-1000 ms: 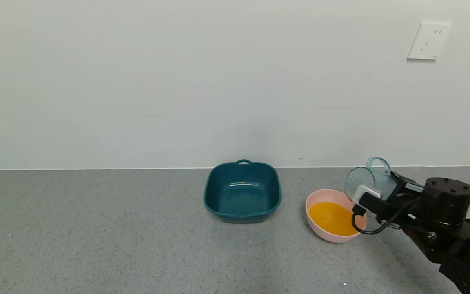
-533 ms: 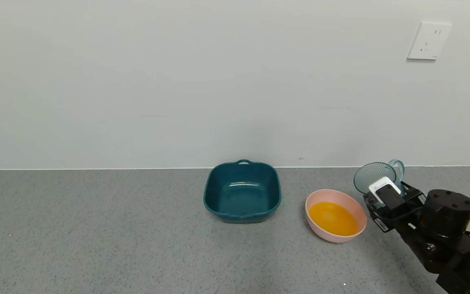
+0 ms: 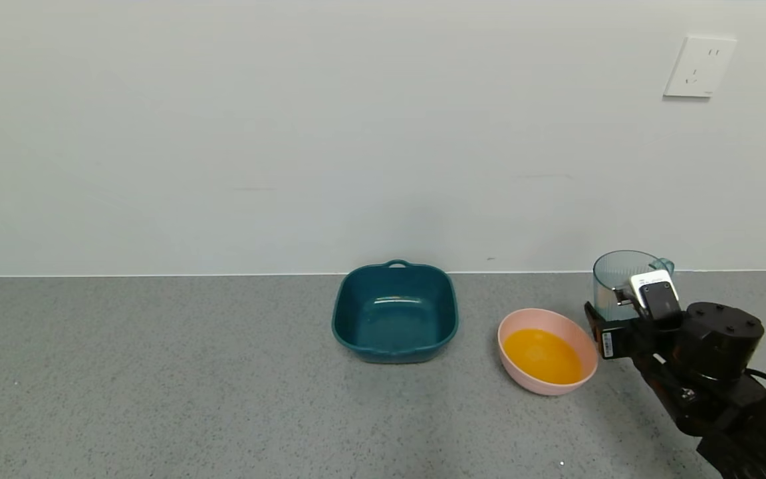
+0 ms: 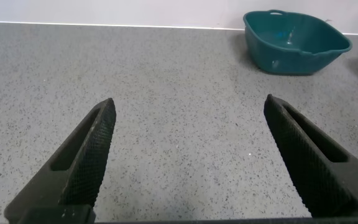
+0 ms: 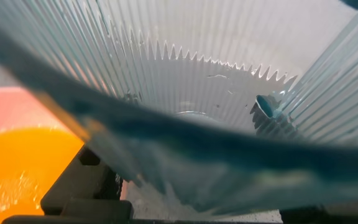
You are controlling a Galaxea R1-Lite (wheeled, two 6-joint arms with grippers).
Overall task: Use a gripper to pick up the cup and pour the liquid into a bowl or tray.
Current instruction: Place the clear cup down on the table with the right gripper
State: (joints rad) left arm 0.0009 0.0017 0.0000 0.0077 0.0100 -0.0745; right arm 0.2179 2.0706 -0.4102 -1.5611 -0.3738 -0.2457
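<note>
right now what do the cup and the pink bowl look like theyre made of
The cup, held by the right gripper: likely clear plastic, see-through blue-grey with fine ribs. The bowl: probably plastic or melamine, opaque pink with a smooth, slightly glossy rim.

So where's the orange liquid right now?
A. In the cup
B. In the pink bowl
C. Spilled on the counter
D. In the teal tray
B. The liquid fills the bottom of the pink bowl; the cup, upright in the right gripper, looks empty, as the right wrist view confirms, and the teal tray holds none.
</note>
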